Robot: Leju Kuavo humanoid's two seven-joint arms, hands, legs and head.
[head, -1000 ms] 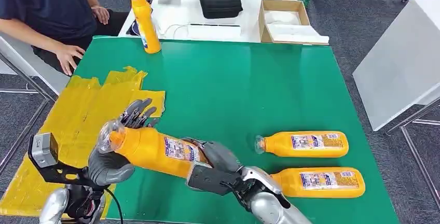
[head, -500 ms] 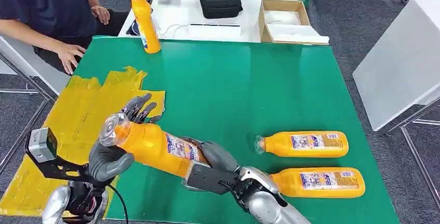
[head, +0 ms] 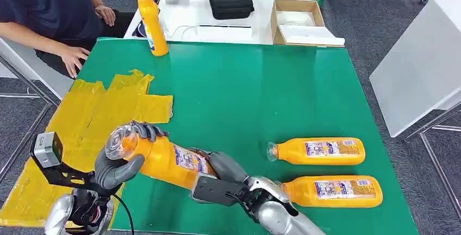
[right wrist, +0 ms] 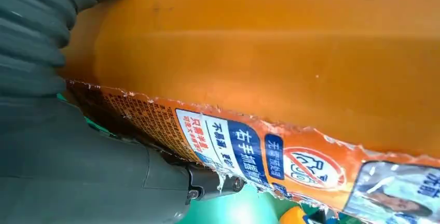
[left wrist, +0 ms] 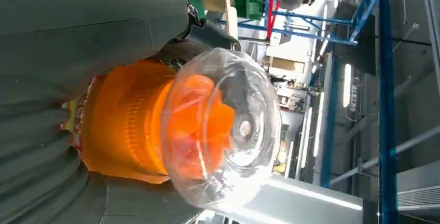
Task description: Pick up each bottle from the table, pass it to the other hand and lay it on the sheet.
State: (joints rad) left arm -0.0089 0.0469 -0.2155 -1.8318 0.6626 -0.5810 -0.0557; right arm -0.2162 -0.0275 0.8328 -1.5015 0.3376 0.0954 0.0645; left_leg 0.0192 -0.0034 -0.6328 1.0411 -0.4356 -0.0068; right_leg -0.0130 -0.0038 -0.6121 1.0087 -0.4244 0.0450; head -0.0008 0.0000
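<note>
Where fingers were spread: left hand [head: 120, 161] around bottle [head: 163, 156]

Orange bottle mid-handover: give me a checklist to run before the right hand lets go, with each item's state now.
1. Left hand wrapped around the orange plastic bottle with the clear cap near its neck: ok.
2. Right hand holds the bottle's lower end: ok.
3. Left grip firm enough to bear the bottle alone: cannot tell.
4. Crumpled yellow sheet has bare room beside the left hand: ok.
5. Person's hand off the sheet: ok, it rests at the green table edge.
</note>
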